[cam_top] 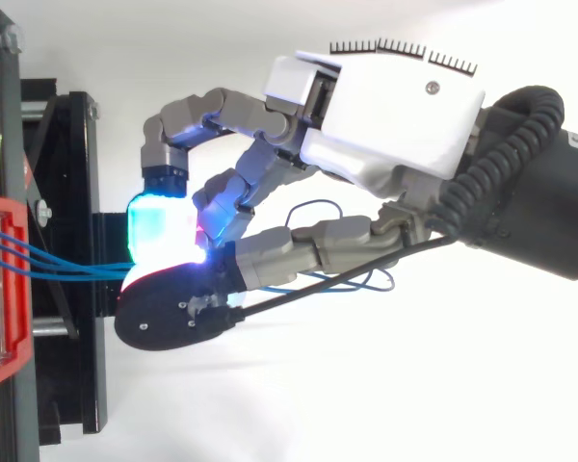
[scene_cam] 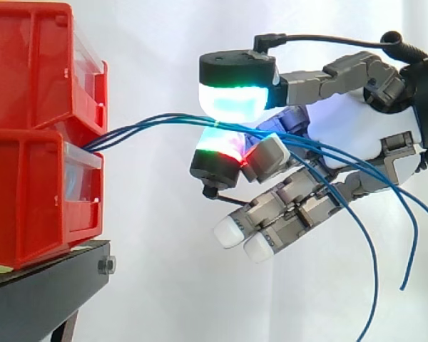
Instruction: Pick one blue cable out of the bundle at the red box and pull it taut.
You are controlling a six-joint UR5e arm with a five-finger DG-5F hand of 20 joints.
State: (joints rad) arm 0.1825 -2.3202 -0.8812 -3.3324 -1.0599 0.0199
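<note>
By red bins, hand pinching thin cables

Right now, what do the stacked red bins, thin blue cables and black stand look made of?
Stacked red bins: glossy moulded plastic, probably; clear drawer fronts. Thin blue cables: smooth plastic-looking insulation, flexible, drooping in curves. Black stand: matte, likely painted metal; bolt at its edge.
</note>
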